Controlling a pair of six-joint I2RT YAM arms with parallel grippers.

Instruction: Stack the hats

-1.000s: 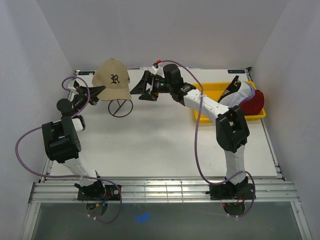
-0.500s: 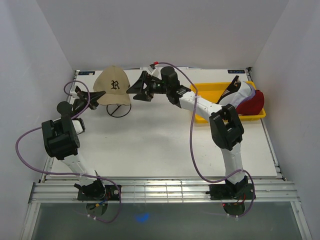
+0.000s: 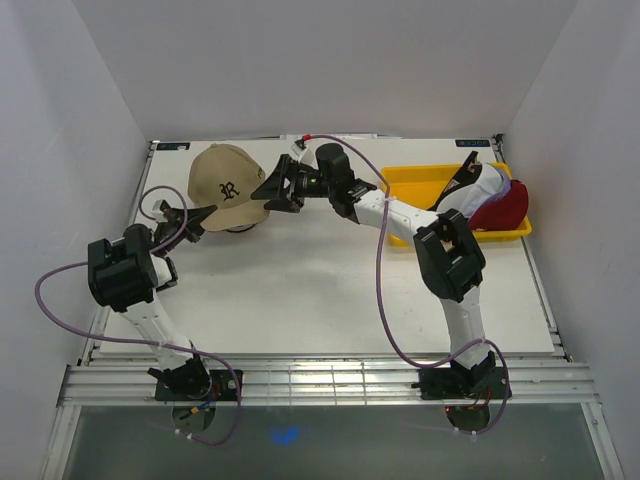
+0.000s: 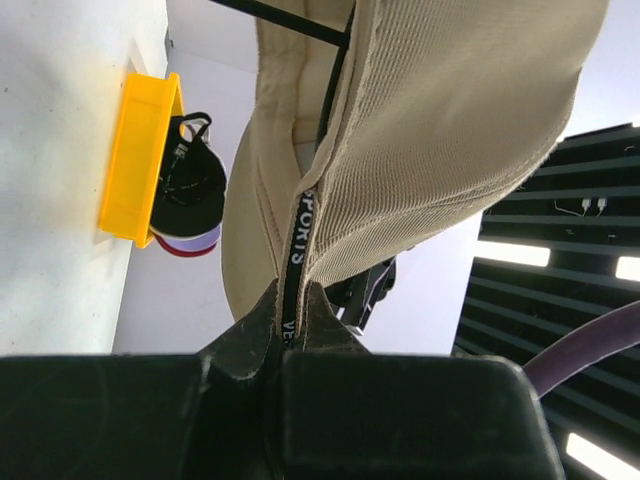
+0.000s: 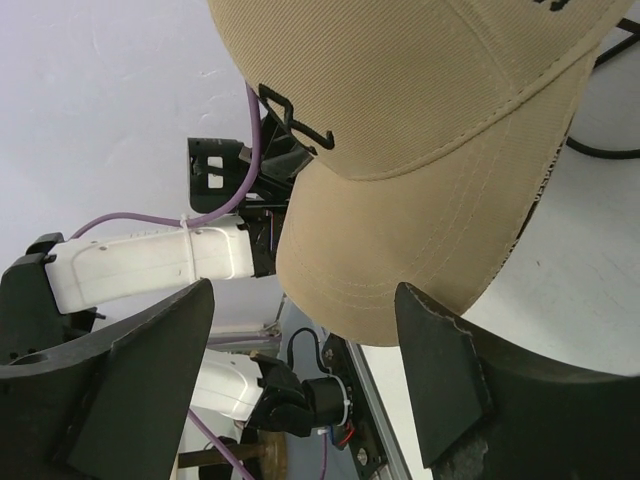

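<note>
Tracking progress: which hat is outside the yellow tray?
The tan hat, pinched by the left gripper; the other hats lie piled in the tray.

The tan cap [image 3: 228, 178] bears a single black embroidered letter R [image 3: 230, 188] in an ornate blackletter style on its front panel, seen from the top view. In the left wrist view, a black tape [image 4: 293, 235] sewn along the cap's inner edge carries white capitals running lengthwise. "PORTS" can be read, with its start lost at a fold. Below it come two more letters, seemingly "VE", before the tape disappears between the fingers of the left gripper [image 4: 290, 300]. In the right wrist view, the tape along the cap's edge shows pale marks too small to read. The black embroidery [image 5: 560, 5] at the top of that view is cut off by the frame and illegible.
</note>
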